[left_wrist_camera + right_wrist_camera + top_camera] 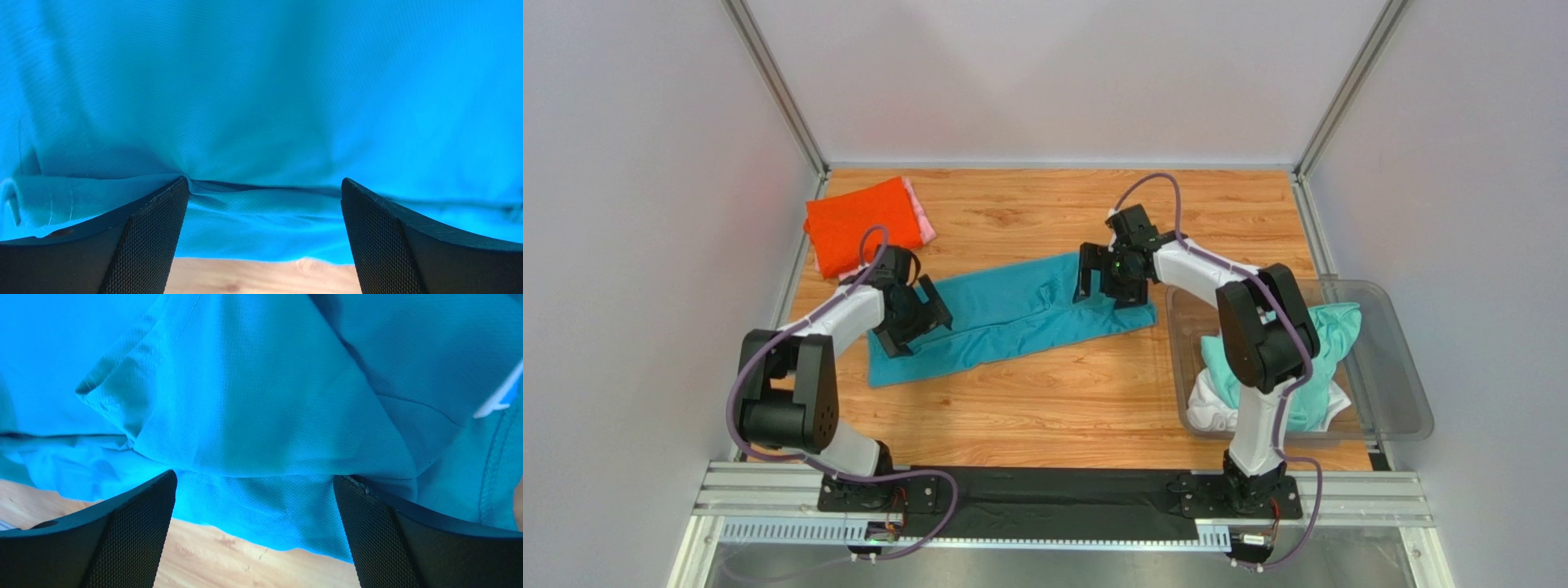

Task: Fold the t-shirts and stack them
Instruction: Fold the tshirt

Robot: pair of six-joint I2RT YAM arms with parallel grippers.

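I hold left claw (pixel 919 319) and right claw (pixel 1104 277) spread wide on the teal shirt (pixel 1014 321), lying across the worktop (pixel 1038 214). Risk: a shallow close pinches only the top layer, so the fold bunches.

Top view is bright and even, with diffuse light from above, and the pale walls are slightly washed out. The arms throw only soft, short shadows on the wooden surface (pixel 1051 392) and the teal t-shirt (pixel 1014 321). Focus is sharp throughout, and the frame rails bend slightly near the corners. The clear bin (pixel 1396 368) has a faint sheen. In both wrist views the teal is oversaturated, almost cyan. Weave is readable mid-frame and softer toward the top in the left view. Folds hold dark shadow lines. The left pincer (pixel 264 181) and right pincer (pixel 255 474) are near-black and underexposed, though the pad mesh is crisp. There is motion blur on the wood.
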